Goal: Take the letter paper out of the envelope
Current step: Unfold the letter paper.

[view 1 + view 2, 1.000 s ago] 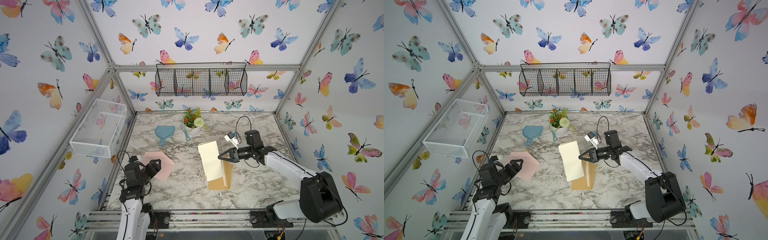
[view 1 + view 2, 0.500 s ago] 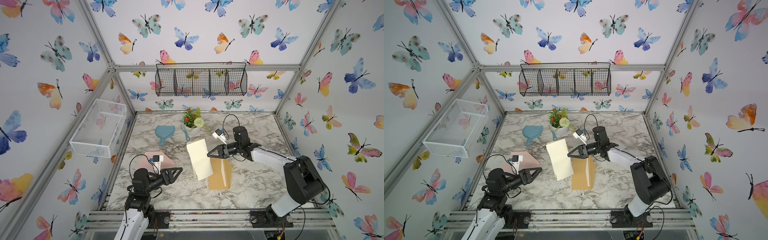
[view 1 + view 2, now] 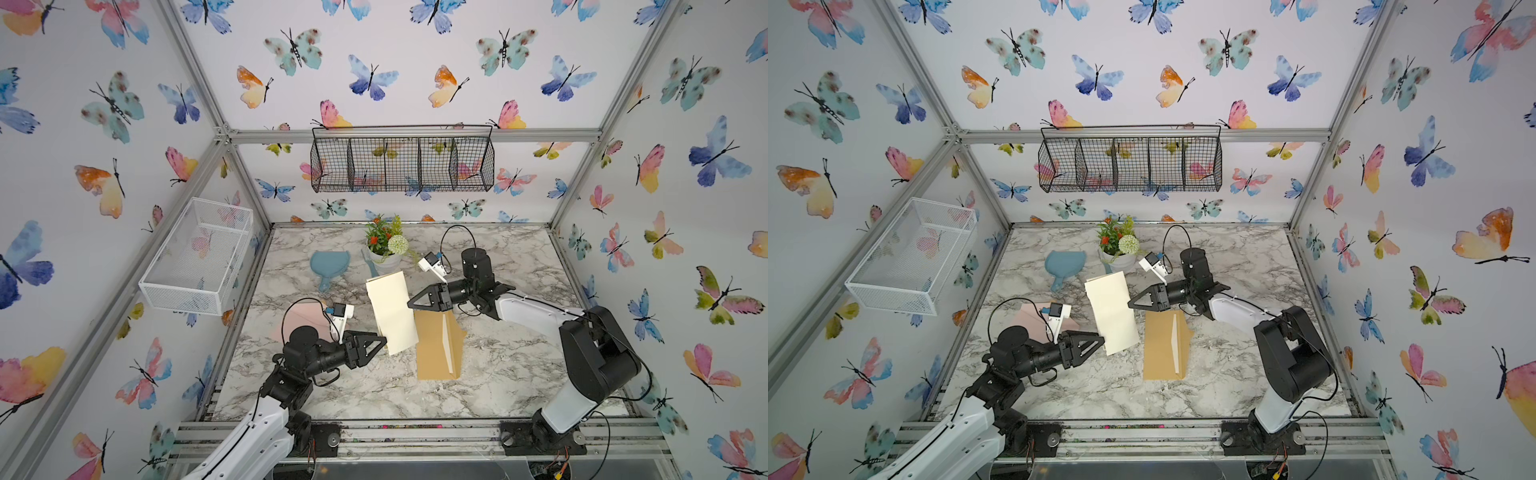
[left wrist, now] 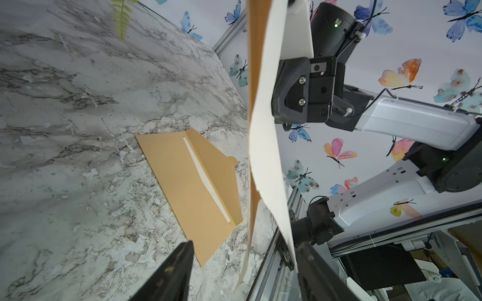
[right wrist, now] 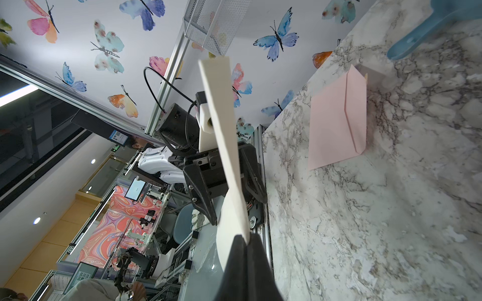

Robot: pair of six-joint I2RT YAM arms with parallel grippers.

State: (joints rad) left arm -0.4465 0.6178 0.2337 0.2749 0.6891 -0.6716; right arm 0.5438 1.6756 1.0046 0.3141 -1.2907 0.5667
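Overall, the marble-patterned table [image 3: 519,266] is grey-veined and smooth. A black wire basket [image 3: 402,160] with four compartments hangs on the back wall, and a white mesh basket [image 3: 195,253] is mounted on the side wall.

Letter paper [image 3: 392,311]: a cream rectangular sheet, matte, completely out of the envelope and held in the air above the table centre. It is tilted, and both wrist views show it nearly edge-on with a slight bow.

Brown envelope [image 3: 432,349]: kraft paper, lying flat on the table just beside and below the sheet. Its flap is open, with a pale strip along the fold.

Pink envelope [image 3: 299,320]: its flap open and partly raised, near the left arm.

A blue paddle-shaped item [image 3: 329,266] and a small white pot of artificial flowers [image 3: 384,249] stand toward the back of the table.

Right gripper [image 3: 411,304]: its black fingers are pressed together on the sheet's edge, pinching it.

Left gripper [image 3: 384,340]: its fingers are apart and straddle the sheet's lower corner. Contact with the sheet is unclear.
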